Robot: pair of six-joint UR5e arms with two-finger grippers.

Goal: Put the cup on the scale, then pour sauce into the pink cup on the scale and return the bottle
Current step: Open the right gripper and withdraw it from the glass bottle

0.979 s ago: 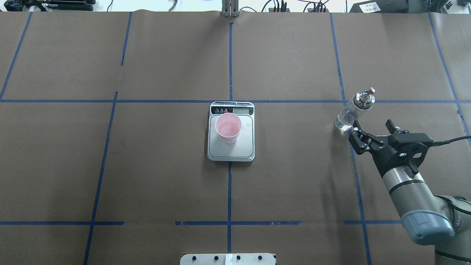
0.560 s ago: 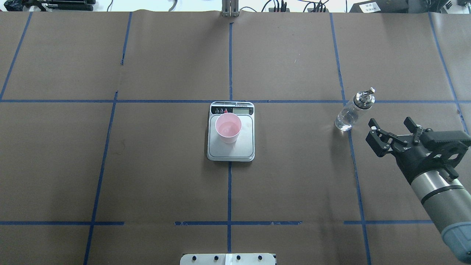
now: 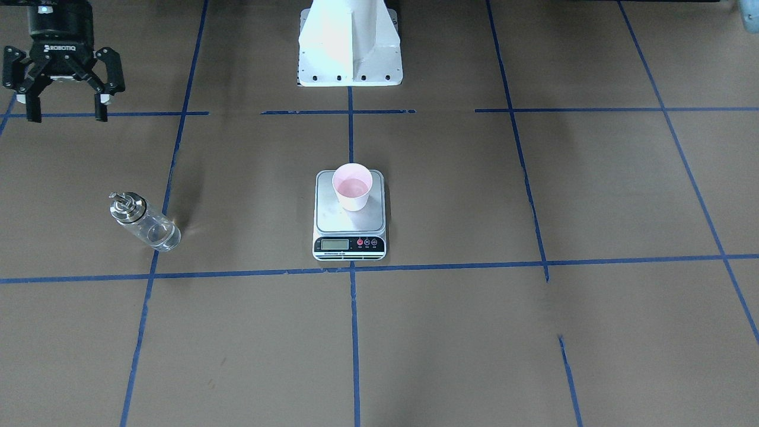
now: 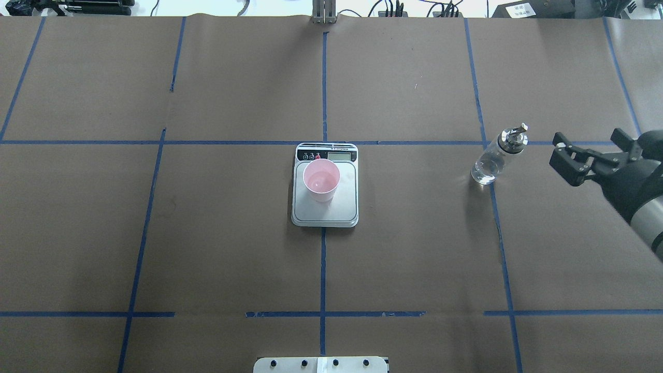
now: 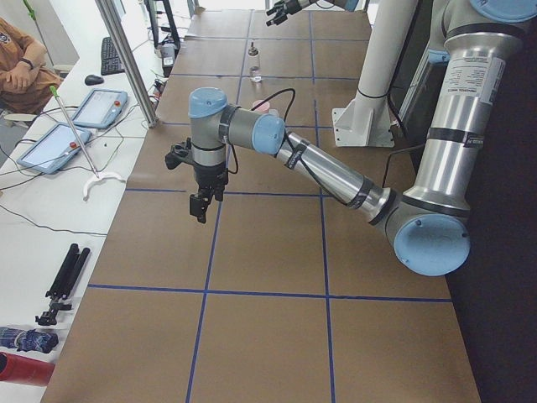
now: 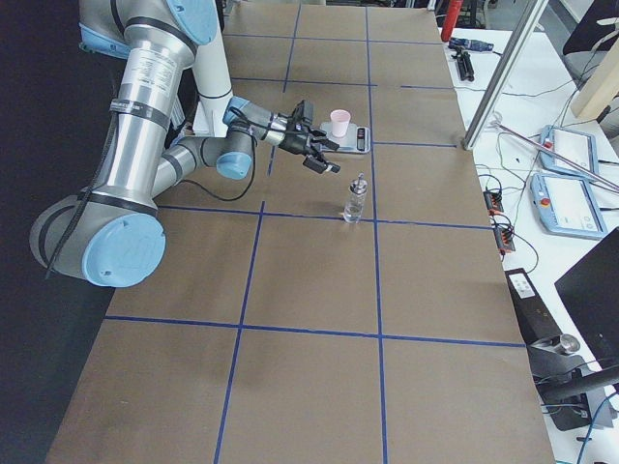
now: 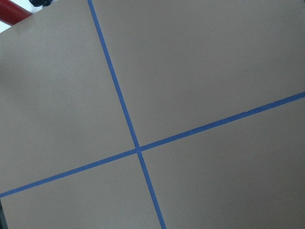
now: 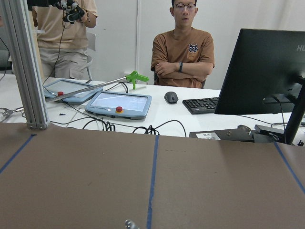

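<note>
The pale pink cup [image 4: 321, 180] [image 3: 352, 187] stands upright on the steel scale [image 4: 325, 213] [image 3: 350, 224] at mid-table. The clear glass bottle [image 4: 494, 158] [image 3: 145, 222] [image 6: 356, 200] stands alone on the table to the scale's right, with clear sauce showing in its lower part. My right gripper [image 4: 585, 140] [image 3: 66, 115] hangs open and empty to the right of the bottle, well apart from it. The left gripper [image 5: 201, 211] shows only in the exterior left view, high over bare paper, and it is open.
Blue tape lines grid the brown paper table. The robot's white base [image 3: 350, 41] stands at the near edge. Beyond the far edge are a metal post [image 8: 24, 67], tablets [image 8: 119, 102], a monitor [image 8: 267, 71] and two people [image 8: 183, 47].
My open right gripper has drawn away from the bottle, almost straight up. The bottle, cup and scale have stayed put.
</note>
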